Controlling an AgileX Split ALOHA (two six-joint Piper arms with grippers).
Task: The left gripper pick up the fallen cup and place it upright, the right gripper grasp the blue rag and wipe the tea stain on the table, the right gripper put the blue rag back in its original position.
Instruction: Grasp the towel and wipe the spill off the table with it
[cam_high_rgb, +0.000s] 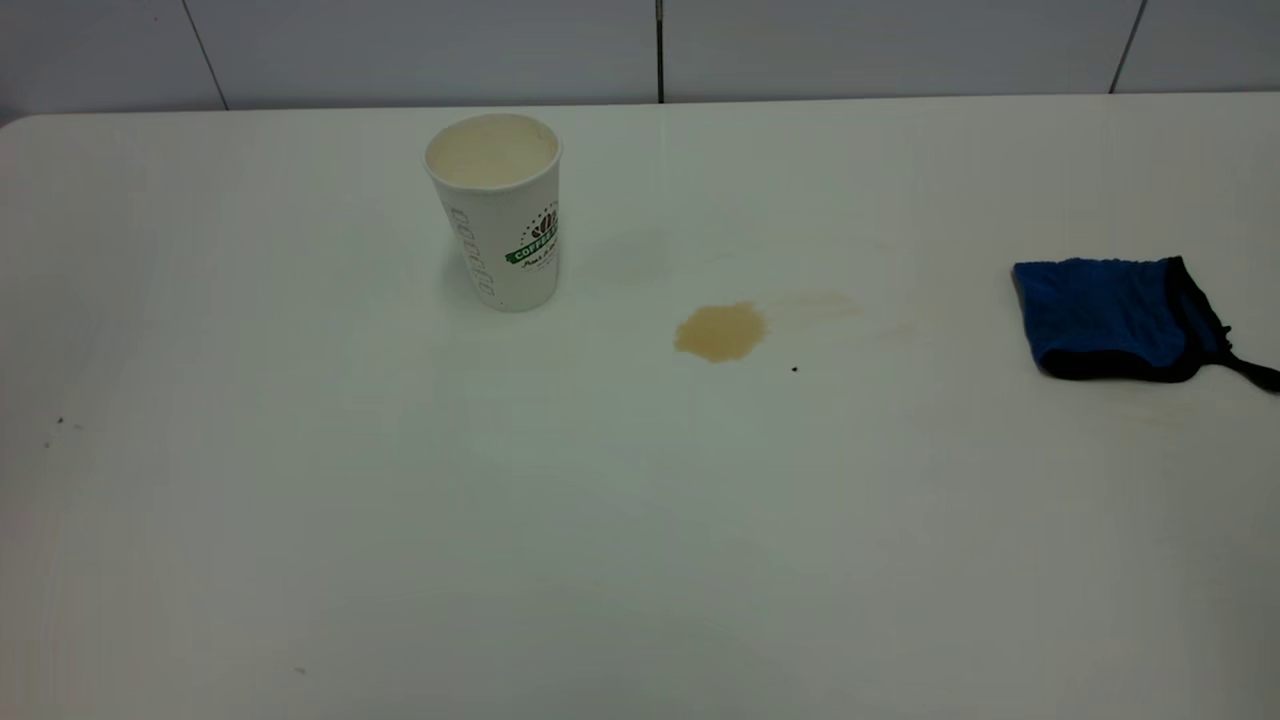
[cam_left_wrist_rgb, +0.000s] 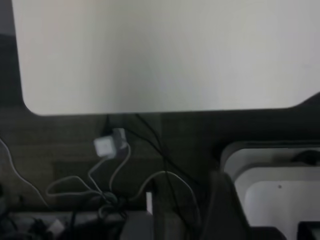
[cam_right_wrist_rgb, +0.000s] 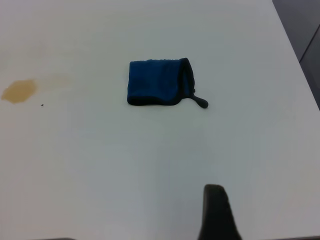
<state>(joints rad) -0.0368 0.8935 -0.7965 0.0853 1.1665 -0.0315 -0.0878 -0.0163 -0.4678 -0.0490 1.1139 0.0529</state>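
Observation:
The cup (cam_high_rgb: 495, 215) stands upright at the back left of the table (cam_high_rgb: 600, 520), mouth up and green logo facing right. To its right lies the tea stain (cam_high_rgb: 720, 331), a tan blotch with a pale smear trailing right; the right wrist view also catches the stain (cam_right_wrist_rgb: 19, 91). The blue rag (cam_high_rgb: 1110, 315) lies flat near the right edge, its black loop tail pointing right. Neither gripper appears in the exterior view. The right gripper (cam_right_wrist_rgb: 217, 215) hovers well short of the rag (cam_right_wrist_rgb: 157, 82). The left gripper (cam_left_wrist_rgb: 227, 210) is off the table (cam_left_wrist_rgb: 160, 55), beyond a corner.
A tiny dark speck (cam_high_rgb: 794, 369) sits just right of the stain. A tiled wall (cam_high_rgb: 400, 50) runs behind the table's far edge. Below the left arm, the floor holds a white adapter (cam_left_wrist_rgb: 105, 146) and loose cables.

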